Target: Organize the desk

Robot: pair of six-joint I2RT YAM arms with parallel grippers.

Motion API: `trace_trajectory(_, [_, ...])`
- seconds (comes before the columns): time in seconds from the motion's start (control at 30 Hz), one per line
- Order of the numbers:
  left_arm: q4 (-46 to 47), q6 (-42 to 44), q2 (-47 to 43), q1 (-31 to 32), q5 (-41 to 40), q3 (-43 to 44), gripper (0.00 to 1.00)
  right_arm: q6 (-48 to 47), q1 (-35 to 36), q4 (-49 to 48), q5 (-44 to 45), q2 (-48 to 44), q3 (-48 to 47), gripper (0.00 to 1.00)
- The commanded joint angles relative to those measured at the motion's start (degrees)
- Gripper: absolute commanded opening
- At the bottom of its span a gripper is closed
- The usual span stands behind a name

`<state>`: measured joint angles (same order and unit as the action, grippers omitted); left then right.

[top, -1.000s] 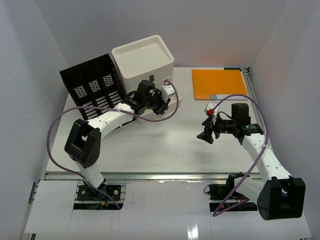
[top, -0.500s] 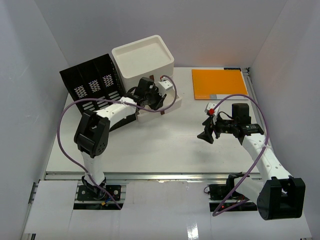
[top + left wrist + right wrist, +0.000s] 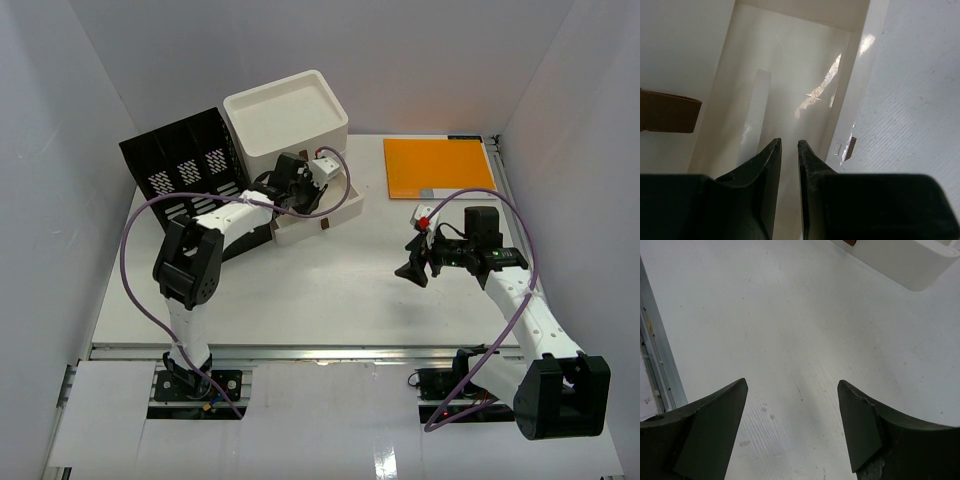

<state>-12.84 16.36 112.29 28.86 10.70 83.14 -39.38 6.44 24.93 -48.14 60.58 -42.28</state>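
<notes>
Needed the nearly-together left gripper (image 3: 788,145) kept centred over the pulled-out white plastic drawer (image 3: 318,211) upper left, right gripper (image 3: 792,390) spread wide, empty.

White drawer box (image 3: 290,125) with one drawer (image 3: 318,212) pulled out — black slotted organizer (image 3: 180,165) beside it, orange pad (image 3: 440,166) apart.

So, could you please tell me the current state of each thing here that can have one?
Bottom drawer: pulled out, a long white bar-like thing inside.
Drawer box: upright on the desk.
Black file rack: standing, slots look empty.
Orange pad: lying flat.
Left tool: nearly shut, over the drawer, holding nothing.
Right tool: open, empty.
</notes>
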Motion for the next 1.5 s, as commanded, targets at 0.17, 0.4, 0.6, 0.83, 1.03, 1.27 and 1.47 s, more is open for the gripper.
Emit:
trace_trajectory(0.17, [1.0, -2.8, -6.4, -0.4, 5.8, 1.5, 0.31, 0.2, -0.4, -1.1, -1.6, -0.3, -0.1, 0.79])
trace_trajectory(0.4, [2.2, -3.7, -13.2, -0.5, 7.0, -2.7, 0.31, 0.2, -0.5, -1.0, -1.8, -0.2, -0.1, 0.79])
trace_trajectory(0.6, [2.1, -4.2, -14.6, -0.4, 8.3, -5.5, 0.31, 0.3, -0.5, -1.1, -1.7, -0.1, 0.0, 0.79])
trace_trajectory(0.83, [0.4, -4.7, -13.7, -0.4, 11.2, -6.0, 0.31, 0.1, -0.5, -1.1, -1.6, 0.0, 0.0, 0.79])
trace_trajectory(1.03, [-0.4, -6.7, -11.7, -0.5, 12.8, -6.4, 0.31, 0.1, -0.5, -1.0, -1.4, 0.1, 0.0, 0.79])
trace_trajectory(1.27, [0.0, -10.2, -10.7, 6.6, 15.1, -8.6, 0.47, 0.0, -0.6, -1.0, -1.3, -0.1, 0.0, 0.79])
trace_trajectory(1.47, [0.1, -1.2, -5.6, 11.2, 1.3, -9.3, 0.49, 0.0, -0.9, -1.0, -1.3, 0.0, 0.0, 0.79])
